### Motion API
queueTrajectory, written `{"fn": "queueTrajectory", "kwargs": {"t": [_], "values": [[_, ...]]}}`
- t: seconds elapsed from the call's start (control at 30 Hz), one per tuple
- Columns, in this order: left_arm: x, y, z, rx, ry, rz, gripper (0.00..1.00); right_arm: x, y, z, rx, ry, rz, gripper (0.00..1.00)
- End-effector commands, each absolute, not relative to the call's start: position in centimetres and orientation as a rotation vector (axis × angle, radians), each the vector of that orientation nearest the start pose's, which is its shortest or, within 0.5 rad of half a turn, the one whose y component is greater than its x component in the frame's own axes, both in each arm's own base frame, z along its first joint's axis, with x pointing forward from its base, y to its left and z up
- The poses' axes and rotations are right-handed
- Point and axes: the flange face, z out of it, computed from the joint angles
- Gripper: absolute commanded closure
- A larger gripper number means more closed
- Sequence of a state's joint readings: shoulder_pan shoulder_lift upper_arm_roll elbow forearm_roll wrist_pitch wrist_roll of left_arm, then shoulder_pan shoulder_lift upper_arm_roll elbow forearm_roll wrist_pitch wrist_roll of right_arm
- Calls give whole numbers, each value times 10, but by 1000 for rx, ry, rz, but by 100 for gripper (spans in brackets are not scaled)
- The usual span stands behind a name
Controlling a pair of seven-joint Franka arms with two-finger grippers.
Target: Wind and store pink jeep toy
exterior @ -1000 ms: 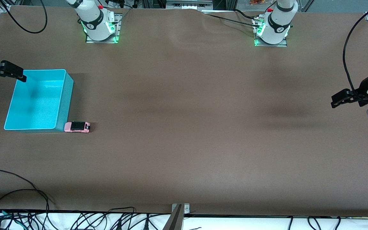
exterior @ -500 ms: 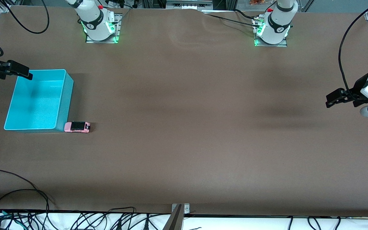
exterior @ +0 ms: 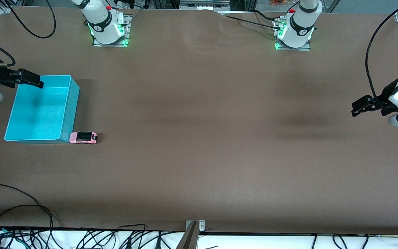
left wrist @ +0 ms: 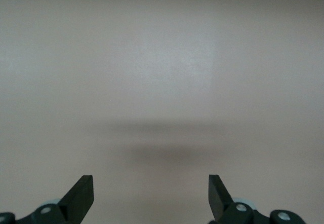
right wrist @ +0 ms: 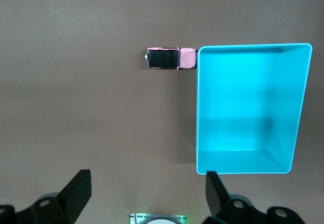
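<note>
Task not started. The pink jeep toy (exterior: 83,137) sits on the table at lower left, touching the empty teal bin (exterior: 68,114). Right gripper (exterior: 29,79) and left gripper (exterior: 361,108) hover open, holding nothing. Winding and storing remain.

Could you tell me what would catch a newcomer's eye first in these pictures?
The bright teal plastic bin, open and empty, stands at the right arm's end of the brown table, with the small pink jeep toy right beside its corner nearest the front camera. The open right gripper hovers over the bin's rim.
</note>
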State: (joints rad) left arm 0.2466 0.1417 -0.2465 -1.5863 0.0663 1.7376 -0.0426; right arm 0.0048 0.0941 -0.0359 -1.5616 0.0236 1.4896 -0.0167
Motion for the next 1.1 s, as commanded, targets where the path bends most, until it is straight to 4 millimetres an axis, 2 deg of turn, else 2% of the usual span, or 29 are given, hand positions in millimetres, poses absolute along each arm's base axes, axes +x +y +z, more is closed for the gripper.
{"fn": "queueTrajectory", "kwargs": {"t": [0.0, 0.1, 0.17, 0.27, 0.57, 0.73, 0.87, 0.93, 1.07], "values": [[599, 17, 555, -3129, -41, -29, 0, 563, -7, 547, -3094, 79, 236, 0], [599, 18, 555, -3129, -43, -29, 0, 557, 8, 531, -3098, 70, 216, 0], [599, 18, 555, -3129, -43, -32, 0, 556, 11, 523, -3099, 66, 223, 0], [599, 18, 555, -3129, -43, -32, 0, 556, 11, 510, -3098, 71, 216, 0], [599, 19, 554, -3130, -45, -25, 0, 547, 11, 454, -3101, 79, 219, 0], [599, 19, 554, -3130, -45, -25, 0, 532, 7, 416, -3103, 92, 204, 0], [599, 19, 554, -3130, -45, -25, 0, 527, 6, 393, -3106, 97, 164, 0], [599, 19, 554, -3130, -45, -25, 0, 525, 6, 386, -3106, 100, 166, 0], [599, 19, 554, -3130, -45, -25, 0, 518, 6, 386, -3105, 101, 161, 0]]}}
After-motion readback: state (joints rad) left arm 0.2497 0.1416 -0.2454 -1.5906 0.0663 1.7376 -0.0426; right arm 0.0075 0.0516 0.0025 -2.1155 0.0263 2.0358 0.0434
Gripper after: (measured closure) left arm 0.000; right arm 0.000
